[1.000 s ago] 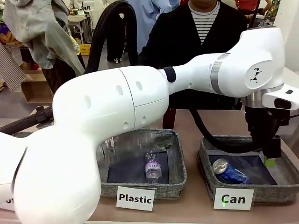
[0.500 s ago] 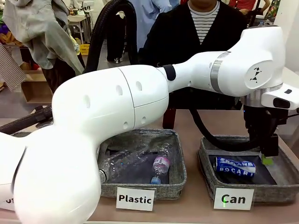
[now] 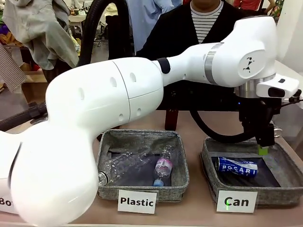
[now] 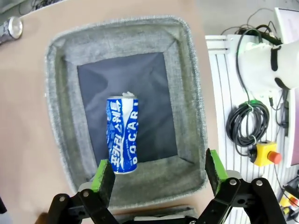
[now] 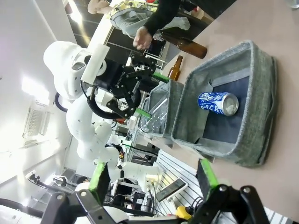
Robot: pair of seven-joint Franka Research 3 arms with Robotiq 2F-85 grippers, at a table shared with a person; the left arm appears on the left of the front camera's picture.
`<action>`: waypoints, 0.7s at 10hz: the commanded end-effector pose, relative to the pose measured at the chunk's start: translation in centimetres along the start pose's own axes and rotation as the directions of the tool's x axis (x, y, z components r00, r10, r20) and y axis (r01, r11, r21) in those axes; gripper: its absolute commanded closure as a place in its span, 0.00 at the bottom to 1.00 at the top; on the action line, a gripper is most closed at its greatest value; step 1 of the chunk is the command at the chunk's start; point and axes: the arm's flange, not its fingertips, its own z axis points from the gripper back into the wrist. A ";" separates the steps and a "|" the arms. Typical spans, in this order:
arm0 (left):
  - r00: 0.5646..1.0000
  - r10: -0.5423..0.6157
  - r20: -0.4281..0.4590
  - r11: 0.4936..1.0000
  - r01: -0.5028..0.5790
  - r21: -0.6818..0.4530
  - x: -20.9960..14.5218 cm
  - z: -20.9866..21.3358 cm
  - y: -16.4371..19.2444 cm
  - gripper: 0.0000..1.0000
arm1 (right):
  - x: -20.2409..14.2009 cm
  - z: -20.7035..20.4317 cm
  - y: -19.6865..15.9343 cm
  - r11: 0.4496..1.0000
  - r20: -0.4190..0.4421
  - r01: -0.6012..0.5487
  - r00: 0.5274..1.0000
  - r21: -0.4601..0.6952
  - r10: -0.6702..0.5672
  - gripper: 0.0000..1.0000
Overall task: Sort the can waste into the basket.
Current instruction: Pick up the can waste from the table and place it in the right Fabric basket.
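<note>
Blue can [image 4: 122, 135] was seen lying in the basket [image 4: 191, 84] by the desk's right edge; left hand [image 4: 160, 168] and right hand [image 5: 152, 175] were spread open.

Left arm [image 3: 118, 99]: glossy white rounded shells, silver joint ring, small black logo, recessed round holes. Hose [image 3: 208, 135]: black, looped under the forearm. Left gripper [image 4: 160, 170]: black linkage fingers, silver screw heads, green pads [image 4: 103, 176]. Right gripper [image 5: 152, 176]: matching black linkage, green-tipped fingers.
</note>
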 end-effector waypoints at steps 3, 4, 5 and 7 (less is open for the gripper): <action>0.999 0.050 0.001 0.996 -0.050 -0.073 -3.8 2.0 -2.2 0.00 | -0.1 -2.3 1.8 0.999 0.023 -0.013 1.000 -0.035 0.014 0.00; 0.996 0.090 -0.030 0.981 -0.094 -0.168 -5.8 2.9 -3.2 0.00 | 0.1 -3.4 2.3 0.997 0.015 -0.023 1.000 -0.075 0.024 0.00; 0.977 0.183 -0.113 0.948 -0.206 -0.245 -8.8 3.7 -4.2 0.00 | 0.5 -4.4 3.0 0.995 -0.004 -0.039 0.999 -0.089 0.039 0.00; 0.866 0.362 -0.345 0.793 -0.481 -0.375 -15.4 3.7 -7.0 0.00 | 1.7 -6.8 4.7 0.992 -0.052 -0.056 0.997 -0.115 0.050 0.00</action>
